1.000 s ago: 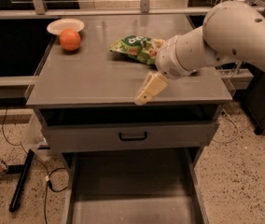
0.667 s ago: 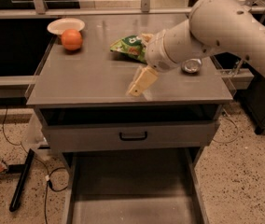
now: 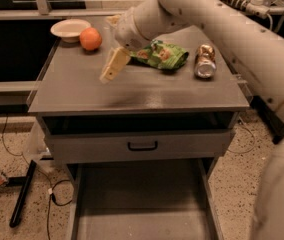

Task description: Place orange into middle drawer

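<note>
Cream pincer (image 3: pixel 113 65) hangs over the flat grey cabinet top (image 3: pixel 157 90); it is open and empty. Round bright orange fruit (image 3: pixel 90 38), no long axis, sits up-left of it, apart. Wide grey metal middle drawer (image 3: pixel 142 201) stands open below.

A white bowl (image 3: pixel 70 29) sits at eleven o'clock on the grey cabinet top (image 3: pixel 132 91). A crumpled green snack bag (image 3: pixel 161 55) lies toward one o'clock, at three o'clock of the gripper (image 3: pixel 111 69), which hangs over the top's middle. A shiny can (image 3: pixel 205 61) lies on its side at two o'clock. Below, a drawer front (image 3: pixel 97 148) bears a black handle (image 3: pixel 142 146). Black cables (image 3: pixel 52 199) trail over the speckled floor (image 3: pixel 242 184) at eight o'clock.
</note>
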Robot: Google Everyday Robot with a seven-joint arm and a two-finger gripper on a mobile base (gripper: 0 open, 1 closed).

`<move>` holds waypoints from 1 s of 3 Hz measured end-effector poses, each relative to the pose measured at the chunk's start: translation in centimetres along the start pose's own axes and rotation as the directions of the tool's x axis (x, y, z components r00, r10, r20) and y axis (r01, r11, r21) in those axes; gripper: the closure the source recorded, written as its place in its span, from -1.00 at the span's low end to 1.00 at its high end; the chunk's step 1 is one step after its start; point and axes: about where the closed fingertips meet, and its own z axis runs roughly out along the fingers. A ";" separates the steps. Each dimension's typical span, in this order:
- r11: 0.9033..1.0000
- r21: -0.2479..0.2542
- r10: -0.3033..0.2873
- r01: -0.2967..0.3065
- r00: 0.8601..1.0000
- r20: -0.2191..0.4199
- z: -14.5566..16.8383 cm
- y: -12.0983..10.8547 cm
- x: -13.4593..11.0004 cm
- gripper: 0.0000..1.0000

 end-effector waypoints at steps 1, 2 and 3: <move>0.998 -0.063 -0.002 0.007 0.997 0.076 2.8 -2.2 -2.7 -1.00; 0.997 -0.082 0.015 -0.007 0.996 0.093 4.9 -4.6 -3.2 -1.00; 0.998 -0.050 0.038 -0.035 0.998 0.049 6.1 -7.2 -1.5 -1.00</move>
